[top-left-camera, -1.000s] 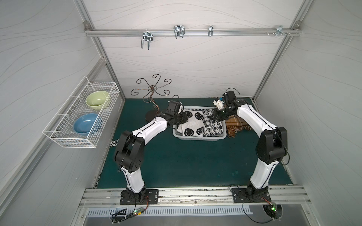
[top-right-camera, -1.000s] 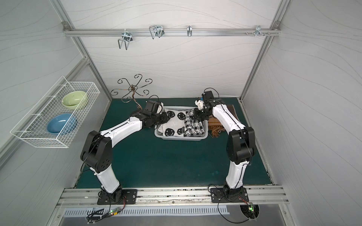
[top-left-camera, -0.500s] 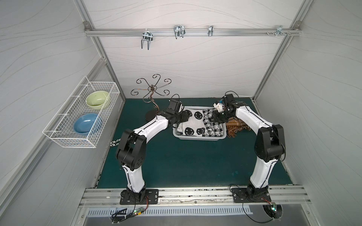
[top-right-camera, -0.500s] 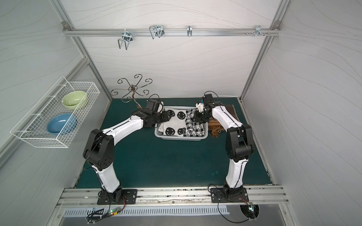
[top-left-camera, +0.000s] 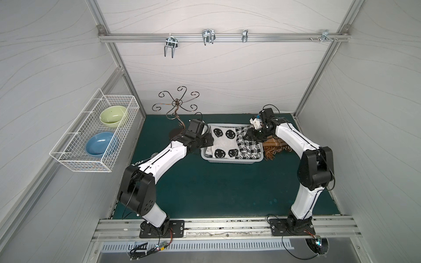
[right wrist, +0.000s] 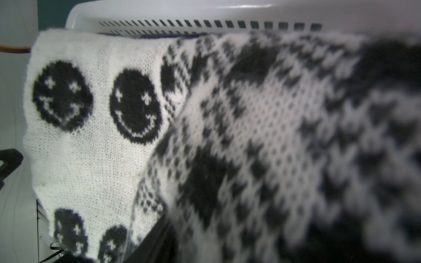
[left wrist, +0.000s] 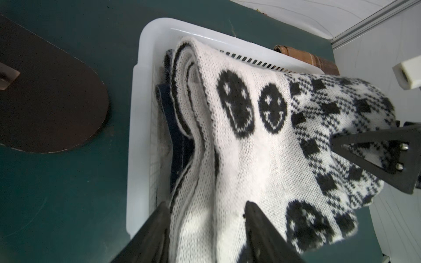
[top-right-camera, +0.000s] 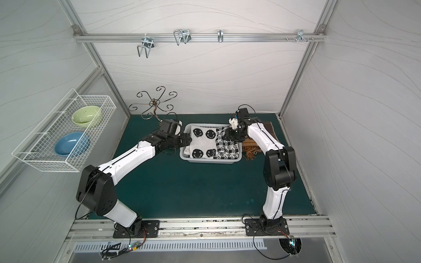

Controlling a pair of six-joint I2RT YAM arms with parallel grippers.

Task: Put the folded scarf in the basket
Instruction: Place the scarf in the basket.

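Dark green matting covers the counter [top-left-camera: 227, 186], walled in by pale panels. Toward its far middle, the folded scarf [top-left-camera: 230, 142] lies inside the white basket [top-left-camera: 232, 161] and fills it from end to end. The half of the scarf on the left arm's side shows black smiley faces and the other half a black-and-white check.

The left gripper [top-left-camera: 208, 142] sits at the basket's smiley end. In the left wrist view its fingers [left wrist: 157, 227] are spread apart, with the scarf's layered edge lying between them unpinched. The right gripper [top-left-camera: 248, 136] rests over the checked end. Its wrist view is mostly blurred knit, so I cannot tell how its jaws stand.

Both arms rise from the front rail. The left arm [top-left-camera: 159, 157] is bent at the elbow and stretches low and long to the basket. The right arm [top-left-camera: 293, 139] arches higher and curls inward at the wrist.

A brown fringed cloth [top-left-camera: 275, 149] lies just beside the basket under the right arm. A curled metal stand [top-left-camera: 176, 104] stands behind the left gripper. On the side wall a wire rack [top-left-camera: 68, 157] holds a green bowl [top-left-camera: 112, 115] and a blue bowl [top-left-camera: 100, 144].
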